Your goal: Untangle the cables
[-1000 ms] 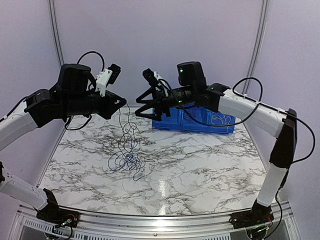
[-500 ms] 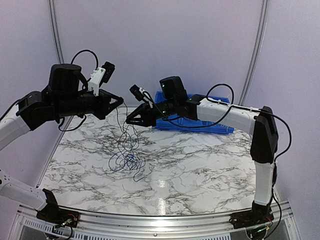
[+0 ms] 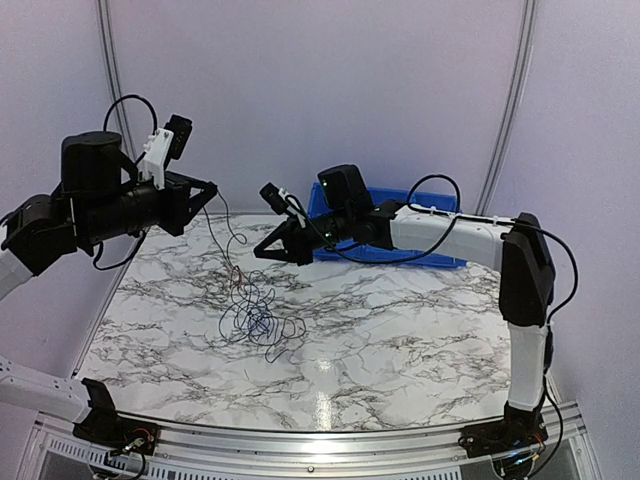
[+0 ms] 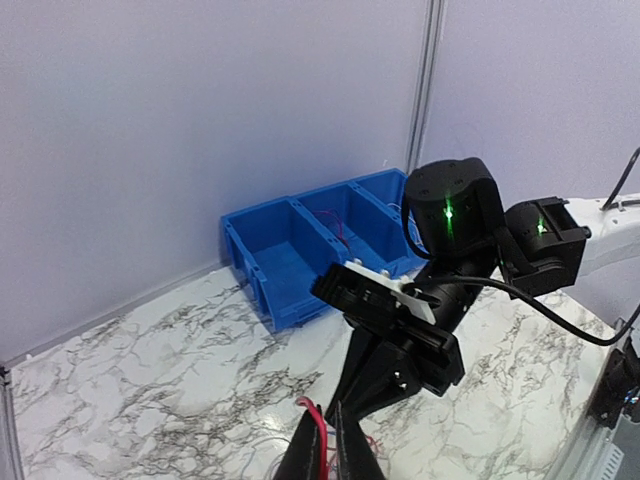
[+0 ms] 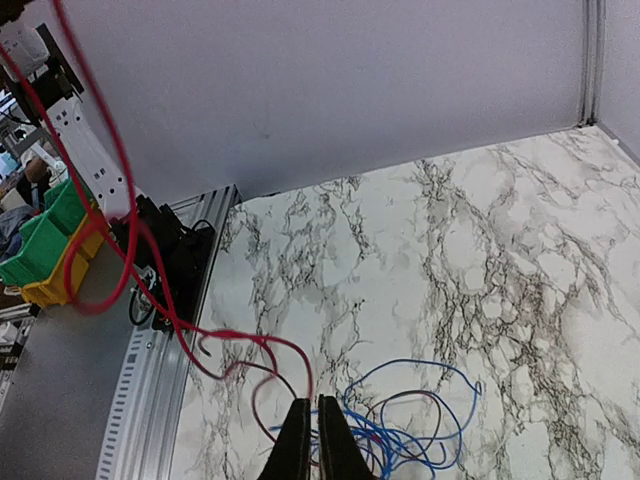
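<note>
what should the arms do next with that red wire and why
Probably pull the left tool up and away from the right tool. Only the left looks shut on the red cable, which sags in slack loops below it, while the other cables lie tangled on the table.

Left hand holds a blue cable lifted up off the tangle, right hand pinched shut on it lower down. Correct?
Not blue. The cable in the left hand is red, as the left wrist view shows. It is lifted up off the tangle, but the right hand is pinched shut on nothing lower down.
</note>
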Controlling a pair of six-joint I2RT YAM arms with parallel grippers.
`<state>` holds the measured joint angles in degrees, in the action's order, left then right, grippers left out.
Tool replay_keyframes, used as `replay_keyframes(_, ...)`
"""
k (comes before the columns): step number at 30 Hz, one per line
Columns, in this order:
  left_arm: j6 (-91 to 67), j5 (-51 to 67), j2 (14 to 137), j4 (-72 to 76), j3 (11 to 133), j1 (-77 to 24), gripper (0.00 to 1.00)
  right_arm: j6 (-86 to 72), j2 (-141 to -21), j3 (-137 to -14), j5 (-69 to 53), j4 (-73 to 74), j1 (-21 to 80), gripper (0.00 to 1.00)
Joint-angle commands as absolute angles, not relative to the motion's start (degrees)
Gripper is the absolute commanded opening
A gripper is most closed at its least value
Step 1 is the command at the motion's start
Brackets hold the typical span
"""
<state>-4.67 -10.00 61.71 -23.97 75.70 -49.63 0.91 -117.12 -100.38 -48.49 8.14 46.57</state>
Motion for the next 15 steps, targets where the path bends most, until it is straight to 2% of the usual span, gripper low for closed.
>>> replay_keyframes(1, -1.9, -17.9, 58.1, -22.0, 73.2, -49.7, 0.09, 7.0, -112.2, -98.0, -47.9, 9.7, 46.1, 0.06)
replay_keyframes(7, -2.3, -20.3, 56.9, -21.9, 71.6, -49.7, 0.02, 12.1, -109.5, -96.9, -46.1, 14.2, 46.1, 0.00)
replay_keyframes(8, -2.6, -20.1, 56.9, -21.9, 71.7, -49.7, 0.01, 12.0, -109.3, -96.6, -46.3, 14.1, 46.1, 0.03)
replay_keyframes(12, -3.6, -17.8, 58.0, -21.9, 72.5, -49.7, 0.00, 11.0, -109.1, -99.2, -46.4, 14.5, 46.3, 0.34)
replay_keyframes(15, -7.5, -21.5, 58.0, -22.5, 70.9, -49.8, 0.02, 12.1, -110.5, -102.4, -44.5, 17.5, 46.5, 0.38)
